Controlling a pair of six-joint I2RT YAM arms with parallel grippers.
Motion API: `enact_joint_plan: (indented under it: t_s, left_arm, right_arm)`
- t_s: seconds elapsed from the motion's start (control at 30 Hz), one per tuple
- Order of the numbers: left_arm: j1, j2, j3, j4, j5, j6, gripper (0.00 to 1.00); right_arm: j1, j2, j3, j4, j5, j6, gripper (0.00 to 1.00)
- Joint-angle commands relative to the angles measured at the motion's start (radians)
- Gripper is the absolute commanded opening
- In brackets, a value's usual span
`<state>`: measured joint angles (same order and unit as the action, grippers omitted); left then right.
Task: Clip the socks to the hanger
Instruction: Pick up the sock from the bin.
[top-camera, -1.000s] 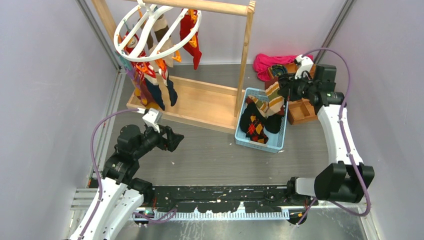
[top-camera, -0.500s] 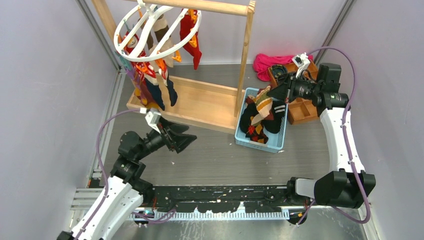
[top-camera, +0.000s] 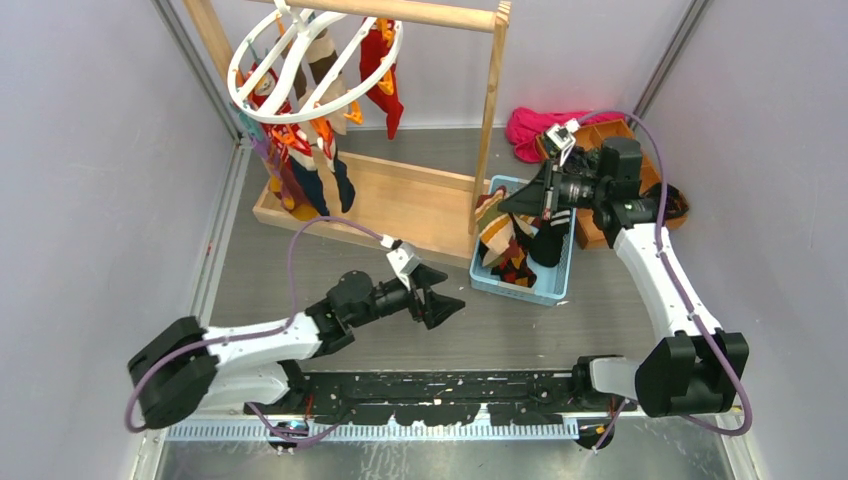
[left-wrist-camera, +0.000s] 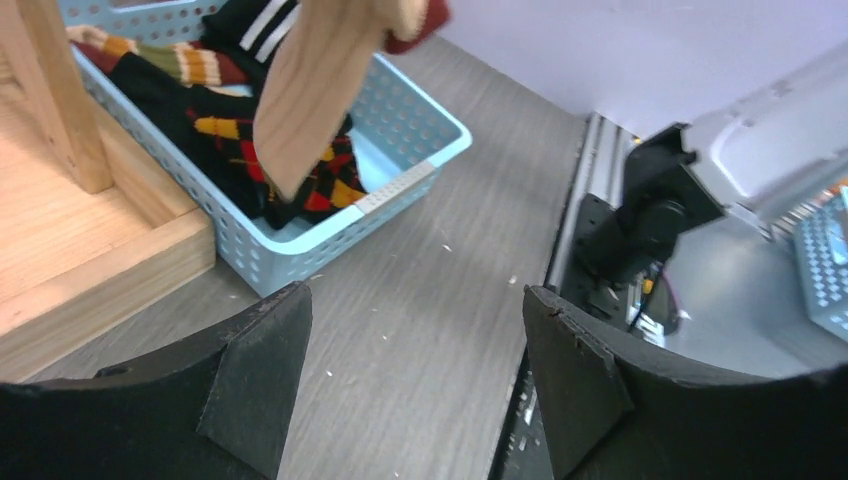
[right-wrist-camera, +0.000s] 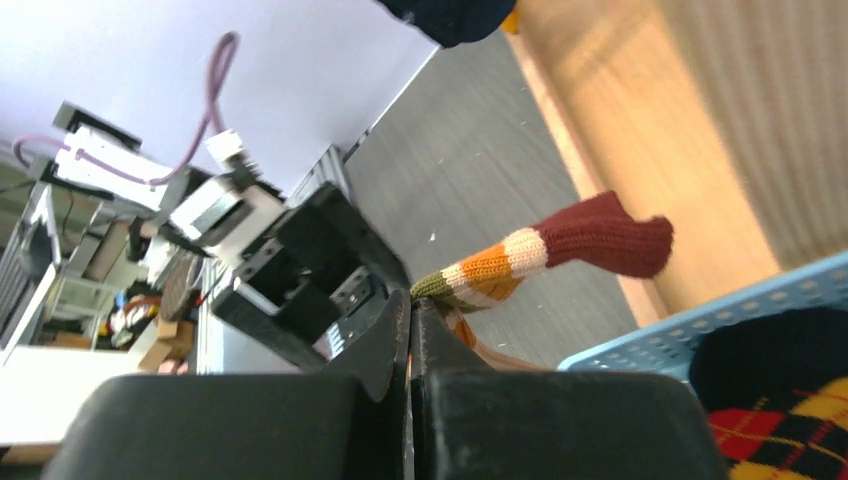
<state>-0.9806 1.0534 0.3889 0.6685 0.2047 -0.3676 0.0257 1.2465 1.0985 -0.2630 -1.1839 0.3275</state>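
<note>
Where grey walls (top-camera: 80, 150) box the table (top-camera: 560, 330), left gripper (left-wrist-camera: 415, 300) gapes; right gripper (right-wrist-camera: 410, 315) clamps a sock (right-wrist-camera: 570, 240), seemingly half hidden behind it.

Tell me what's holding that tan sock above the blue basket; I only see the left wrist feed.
Observer: The right claw; its wrist view shows it pinched shut on the striped sock.
Operator: Where is the hanger?
Observer: Far left, the hanger is hung from the wooden rack, with several socks clipped on.
Operator: Where is my claw relative to the sock?
Observer: From above, the left claw is open over the table, short of the basket's near-left corner; the sock hangs over its far-left corner.
</note>
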Motion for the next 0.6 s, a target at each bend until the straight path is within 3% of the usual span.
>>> enact_joint_plan:
  t_s: [0.0,0.23,0.4,0.57]
  left_arm:
    - [-0.003,0.153,0.059,0.372,-0.103,-0.075,0.78]
    - [-0.003,0.296,0.092,0.518,-0.185,-0.290,0.78]
    - [-0.003,0.330,0.107,0.561,-0.227,-0.476,0.78]
    - [-0.003,0.360,0.098,0.630,-0.289,-0.605,0.73]
  right_arm:
    - [0.053,-0.007,-0.011,0.088,-0.061,0.026,0.01]
    - [0.139,0.019,-0.006,0.014,-0.087,-0.086,0.01]
    - [0.183,0.040,0.029,-0.129,-0.086,-0.230,0.01]
    - [0.205,0.042,0.036,-0.162,-0.097,-0.270,0.01]
